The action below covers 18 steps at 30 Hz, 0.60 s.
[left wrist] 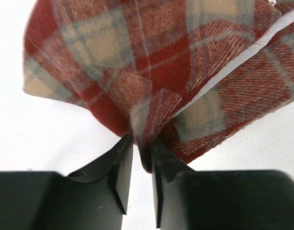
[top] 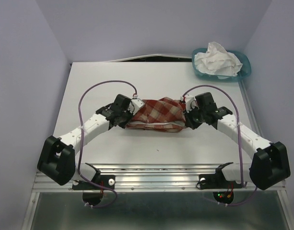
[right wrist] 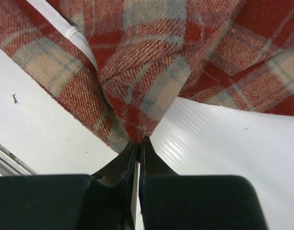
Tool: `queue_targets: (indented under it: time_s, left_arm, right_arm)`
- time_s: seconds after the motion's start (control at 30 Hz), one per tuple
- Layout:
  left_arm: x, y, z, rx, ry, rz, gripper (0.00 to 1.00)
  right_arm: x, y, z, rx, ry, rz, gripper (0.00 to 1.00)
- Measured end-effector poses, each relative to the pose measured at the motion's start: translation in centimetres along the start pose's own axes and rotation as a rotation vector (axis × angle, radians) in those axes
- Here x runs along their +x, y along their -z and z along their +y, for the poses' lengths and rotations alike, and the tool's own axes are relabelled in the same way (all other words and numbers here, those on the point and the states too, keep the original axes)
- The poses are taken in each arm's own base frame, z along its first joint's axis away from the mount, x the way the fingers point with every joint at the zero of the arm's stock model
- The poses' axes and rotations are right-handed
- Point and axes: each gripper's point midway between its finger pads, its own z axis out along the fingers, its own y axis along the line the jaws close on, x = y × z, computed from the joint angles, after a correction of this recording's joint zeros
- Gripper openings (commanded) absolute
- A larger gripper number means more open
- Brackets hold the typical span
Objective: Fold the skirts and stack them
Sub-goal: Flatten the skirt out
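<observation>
Across the white worktop, seen from above, we show 2 arms converging on the plaid skirt, which lies bunched in a long band at mid-table between them. At the far right corner stands the teal basket, holding the white skirt, crumpled and well apart from the plaid one. The left gripper meets the band's left end; its wrist view shows the jaws parted, with a thick fold of plaid lying between them, released rather than pinched. The right gripper is clenched on the opposite end, a peaked corner of cloth nipped at its tips. We judge the fold unfinished and the stack not begun. Risks: with 1 end freed and the other held, any pull by the right arm would drag the band and undo its layers. The loose fold may also snag on a left finger if that arm lifts.
</observation>
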Motion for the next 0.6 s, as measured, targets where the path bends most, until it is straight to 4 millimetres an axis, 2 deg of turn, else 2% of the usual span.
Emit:
queue_targets:
  time_s: [0.23, 0.43, 0.6]
  left_arm:
    - [-2.1, 0.4, 0.0, -0.063, -0.088, -0.029, 0.43]
    - [-2.1, -1.3, -0.9, -0.069, -0.145, 0.001, 0.45]
    - [-2.5, -1.7, -2.1, -0.056, -0.192, -0.003, 0.46]
  right_arm:
    - [1.5, -0.1, -0.4, 0.008, -0.029, 0.064, 0.01]
    - [1.3, 0.0, -0.6, 0.015, -0.046, 0.070, 0.01]
    - [1.0, 0.0, -0.6, 0.018, -0.059, 0.073, 0.01]
